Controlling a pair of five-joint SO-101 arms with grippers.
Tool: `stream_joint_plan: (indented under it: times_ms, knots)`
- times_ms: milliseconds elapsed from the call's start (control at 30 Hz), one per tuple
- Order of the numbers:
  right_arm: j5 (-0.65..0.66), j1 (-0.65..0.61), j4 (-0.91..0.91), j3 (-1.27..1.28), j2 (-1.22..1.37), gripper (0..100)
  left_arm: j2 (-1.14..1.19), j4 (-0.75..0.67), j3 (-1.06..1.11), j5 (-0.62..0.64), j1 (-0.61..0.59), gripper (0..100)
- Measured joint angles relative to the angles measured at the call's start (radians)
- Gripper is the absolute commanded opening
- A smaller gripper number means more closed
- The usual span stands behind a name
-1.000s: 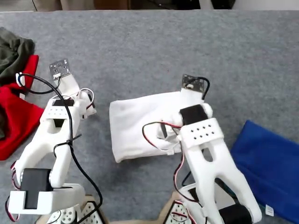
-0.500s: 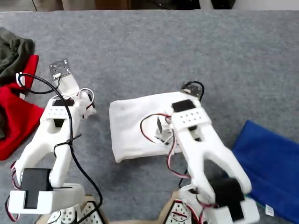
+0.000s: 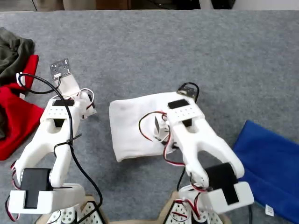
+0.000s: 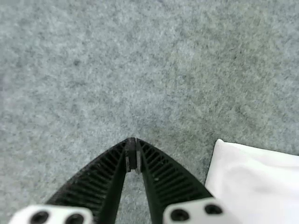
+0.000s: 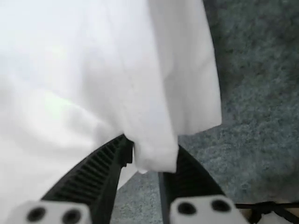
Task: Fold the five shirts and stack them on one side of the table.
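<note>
A folded white shirt [image 3: 133,123] lies in the middle of the grey table [image 3: 154,51]. My right gripper [image 3: 188,89] sits at the shirt's near right corner; in the right wrist view it [image 5: 148,161] is shut on a fold of the white shirt [image 5: 93,60]. My left gripper [image 3: 60,70] is to the left of the shirt, off the cloth. It [image 4: 132,157] is shut and empty above bare carpet, with a corner of the white shirt [image 4: 254,182] beside it. A blue shirt [image 3: 271,163] lies at the right edge. A red shirt [image 3: 16,119] and a dark green one [image 3: 14,51] are heaped at the left edge.
The far half of the table is bare grey carpet. Both arm bases [image 3: 140,214] stand at the near edge. A black cable [image 3: 70,135] loops along the left arm, and red and white wires [image 3: 156,133] hang from the right arm over the shirt.
The right arm has lowered its gripper onto the shirt and closed it. The left arm and the shirts have stayed put.
</note>
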Motion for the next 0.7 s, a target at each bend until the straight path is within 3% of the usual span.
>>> stream_joint_plan:
  times_ms: [467,700]
  knots:
    - [0.075,0.078,-0.109,0.075,-0.109,2.3,0.000,0.000,0.000,-0.006,0.000,2]
    - [0.241,0.138,-0.244,0.057,-0.175,1.9,0.000,0.028,0.000,-0.021,0.008,4]
